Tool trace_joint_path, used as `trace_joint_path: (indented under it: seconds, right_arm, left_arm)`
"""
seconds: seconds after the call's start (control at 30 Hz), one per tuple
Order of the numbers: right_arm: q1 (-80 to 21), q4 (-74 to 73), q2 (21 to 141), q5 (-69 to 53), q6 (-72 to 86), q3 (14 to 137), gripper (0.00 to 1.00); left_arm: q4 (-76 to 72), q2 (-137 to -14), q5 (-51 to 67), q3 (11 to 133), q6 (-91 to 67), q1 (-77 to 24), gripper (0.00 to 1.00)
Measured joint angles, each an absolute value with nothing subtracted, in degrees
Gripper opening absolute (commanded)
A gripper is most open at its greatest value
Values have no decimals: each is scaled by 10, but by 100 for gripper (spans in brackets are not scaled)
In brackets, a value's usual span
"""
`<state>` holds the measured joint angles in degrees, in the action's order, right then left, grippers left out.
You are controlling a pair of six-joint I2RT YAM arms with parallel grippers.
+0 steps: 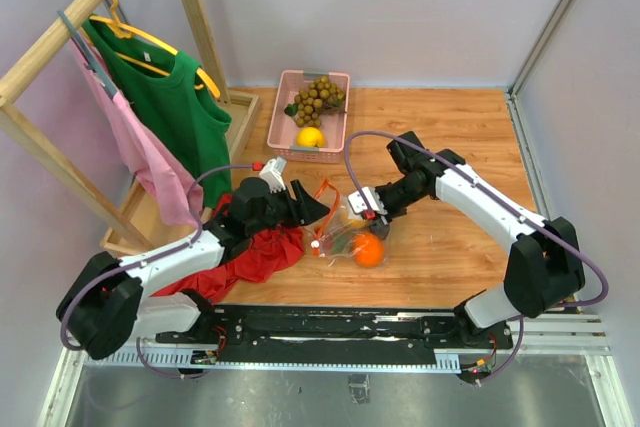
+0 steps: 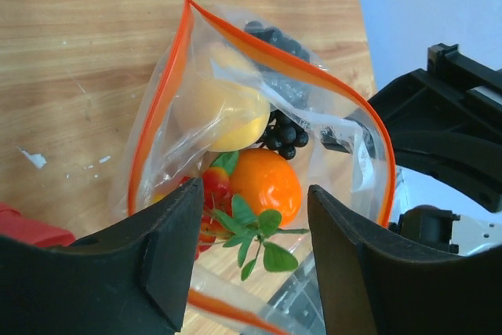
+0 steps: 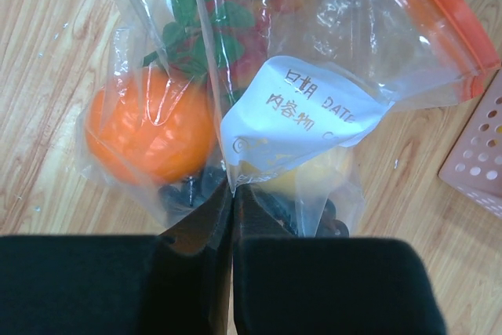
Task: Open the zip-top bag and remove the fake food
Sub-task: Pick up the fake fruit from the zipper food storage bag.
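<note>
Mid-frame from above, the bag lies mouth open. The right gripper pinches its plastic; the left gripper is released at the mouth. The lemon and tan bunch sit in the basket; the orange, yellow fruit and purple bunch are left inside.

Place: staged robot lab cell.
Enclosure: plain grey panels seen top and sides.
Mounting: metal rail bolted at bottom.
Props: clothes rack upper left.

Left fingers spread apart; right fingers pinched shut
</note>
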<state>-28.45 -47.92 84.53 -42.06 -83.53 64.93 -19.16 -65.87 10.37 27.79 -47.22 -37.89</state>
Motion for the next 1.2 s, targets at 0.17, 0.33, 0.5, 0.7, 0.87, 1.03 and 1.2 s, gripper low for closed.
trace_joint_path:
  seconds: [0.17,0.33,0.5,0.7,0.87,1.03,1.2]
  right_arm:
    - [-297,-477,842,-423,-832,645,1]
    - [-298,-471,842,-424,-822,645,1]
    - [-298,-462,842,-424,-813,644,1]
    - [-302,-453,842,-424,-802,637,1]
    - [-312,-443,842,-428,-783,630,2]
    - [-311,-432,843,-452,-751,627,3]
    - [-295,-431,853,-475,-730,634,3]
  left_arm:
    - [-163,-716,138,307,-476,-380,59]
    - [-104,-746,147,334,-470,-389,66]
    - [-59,-754,147,349,-462,-400,76]
    - [-22,-789,146,376,-445,-420,80]
    - [-29,-801,146,374,-420,-442,78]
    - [-126,-773,145,306,-378,-458,78]
    - [-226,-739,144,242,-300,-497,79]
